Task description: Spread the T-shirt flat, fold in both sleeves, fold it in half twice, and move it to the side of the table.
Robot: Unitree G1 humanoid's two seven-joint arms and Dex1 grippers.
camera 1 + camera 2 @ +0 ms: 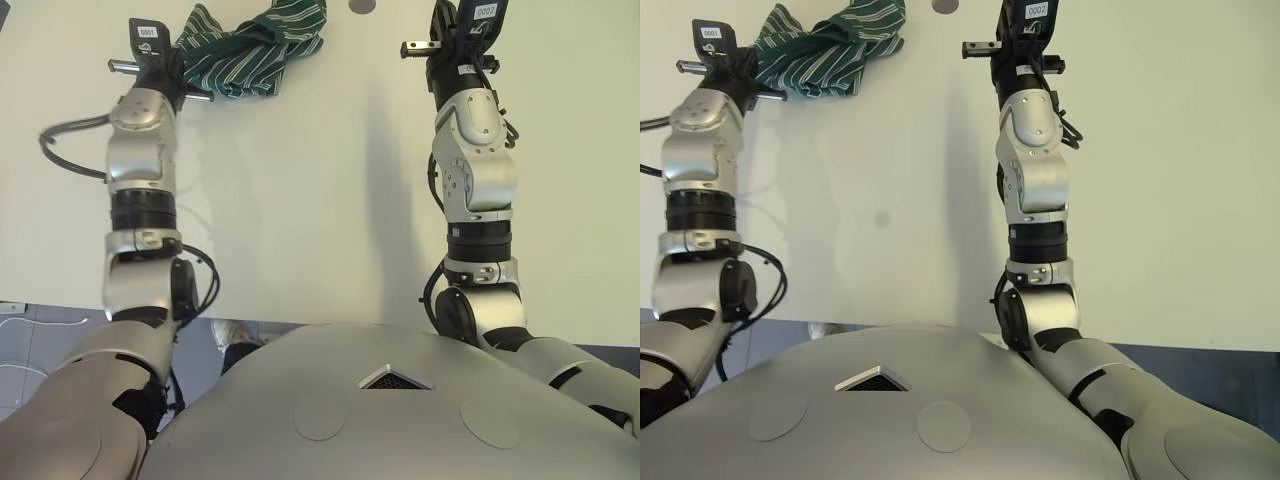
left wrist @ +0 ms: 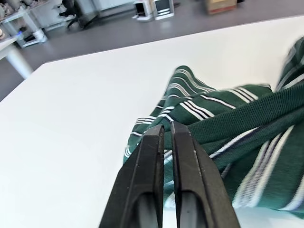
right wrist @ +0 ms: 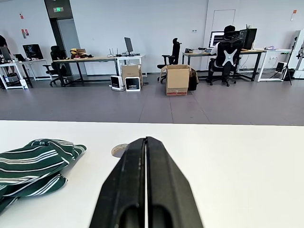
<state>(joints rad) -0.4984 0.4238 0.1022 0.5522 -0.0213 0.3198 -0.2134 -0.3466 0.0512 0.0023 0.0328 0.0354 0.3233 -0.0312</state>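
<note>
The green T-shirt [image 1: 255,45] with white stripes lies crumpled in a heap at the far left of the white table [image 1: 300,200]. My left gripper [image 2: 165,126] is at the heap's near-left edge, its fingers slightly open and not gripping the striped cloth [image 2: 228,123]. In the left eye view the left gripper [image 1: 170,65] meets the shirt's left end. My right gripper [image 3: 146,140] is shut with nothing in it, held above bare table well to the right of the shirt [image 3: 33,164]. It appears at the far right in the left eye view [image 1: 452,25].
A small grey round disc [image 3: 119,150] sits in the tabletop between the shirt and the right gripper. Beyond the table's far edge is an office floor with desks, chairs and a cardboard box [image 3: 177,80]. Bare table lies between the arms.
</note>
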